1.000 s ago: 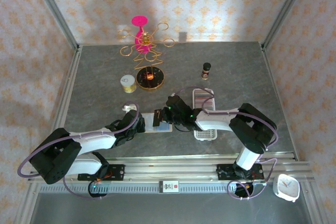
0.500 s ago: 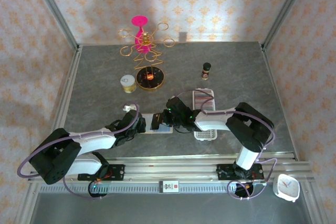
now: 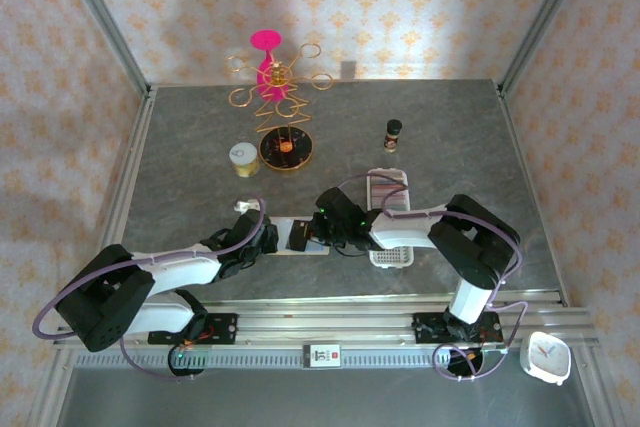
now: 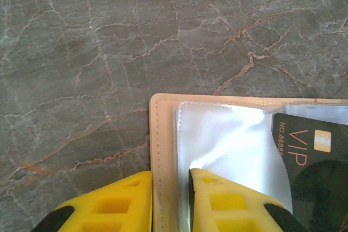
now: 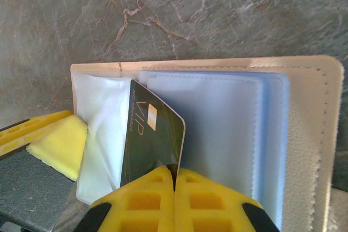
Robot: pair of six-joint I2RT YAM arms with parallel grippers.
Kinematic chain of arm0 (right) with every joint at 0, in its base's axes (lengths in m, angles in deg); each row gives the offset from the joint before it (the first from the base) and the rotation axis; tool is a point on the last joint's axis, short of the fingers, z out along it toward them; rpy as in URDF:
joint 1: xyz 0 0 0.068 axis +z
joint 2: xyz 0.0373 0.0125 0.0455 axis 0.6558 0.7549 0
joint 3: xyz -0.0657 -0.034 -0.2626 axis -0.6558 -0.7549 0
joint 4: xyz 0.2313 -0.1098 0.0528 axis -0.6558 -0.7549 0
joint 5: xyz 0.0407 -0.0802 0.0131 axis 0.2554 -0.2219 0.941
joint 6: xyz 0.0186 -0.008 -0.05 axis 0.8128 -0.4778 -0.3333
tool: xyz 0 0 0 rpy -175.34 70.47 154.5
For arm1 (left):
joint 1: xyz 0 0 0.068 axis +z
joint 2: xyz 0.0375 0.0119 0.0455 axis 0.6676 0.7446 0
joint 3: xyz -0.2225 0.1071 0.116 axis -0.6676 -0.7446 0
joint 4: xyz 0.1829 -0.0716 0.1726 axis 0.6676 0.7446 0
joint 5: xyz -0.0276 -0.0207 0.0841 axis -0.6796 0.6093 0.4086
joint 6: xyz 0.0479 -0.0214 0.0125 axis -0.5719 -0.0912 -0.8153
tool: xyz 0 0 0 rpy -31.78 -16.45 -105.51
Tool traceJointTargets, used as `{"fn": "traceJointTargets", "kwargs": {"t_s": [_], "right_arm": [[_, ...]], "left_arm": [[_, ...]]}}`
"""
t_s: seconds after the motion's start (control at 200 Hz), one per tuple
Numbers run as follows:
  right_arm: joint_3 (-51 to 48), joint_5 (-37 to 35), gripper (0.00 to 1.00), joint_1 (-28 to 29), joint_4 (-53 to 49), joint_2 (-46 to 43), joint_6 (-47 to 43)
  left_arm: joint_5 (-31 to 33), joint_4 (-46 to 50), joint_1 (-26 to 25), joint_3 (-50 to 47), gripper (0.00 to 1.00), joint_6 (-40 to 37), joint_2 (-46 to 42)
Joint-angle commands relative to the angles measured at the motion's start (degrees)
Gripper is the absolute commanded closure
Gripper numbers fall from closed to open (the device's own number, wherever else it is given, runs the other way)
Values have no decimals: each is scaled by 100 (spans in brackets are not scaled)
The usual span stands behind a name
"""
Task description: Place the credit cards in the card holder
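Holding dark VIP card (image 5: 151,139) at open card holder (image 5: 310,134) on surface (image 5: 217,9).
R end effector (image 5: 174,180) clamped tight on card; L end effector (image 4: 169,186) pinches holder's edge.

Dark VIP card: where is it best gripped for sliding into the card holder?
Probably the long edge facing away from the receiving sleeve, as the right gripper pinches it: the dark VIP card stands tilted, its far edge free to enter the card holder.

The card holder (image 5: 312,134) is beige, its sleeves (image 5: 217,134) pale blue; the credit card (image 5: 152,137) dark with gold lettering; table (image 4: 81,52) grey, brown-veined.
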Motion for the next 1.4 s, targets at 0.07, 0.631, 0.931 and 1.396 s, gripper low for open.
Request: {"fn": "traceJointTargets", "kwargs": {"t_s": [0.07, 0.631, 0.931, 1.396], "right_arm": [[138, 273, 100, 42, -264, 222, -236], [594, 362, 100, 59, -432, 546, -398], [775, 308, 100, 84, -391, 629, -321], [919, 396, 99, 121, -263, 752, -78]], "left_arm": [[-365, 7, -20, -29, 79, -83, 123], [-626, -168, -16, -79, 79, -58, 247], [-771, -310, -28, -158, 79, 40, 226], [-1188, -812, -25, -399, 68, 314, 126]]}}
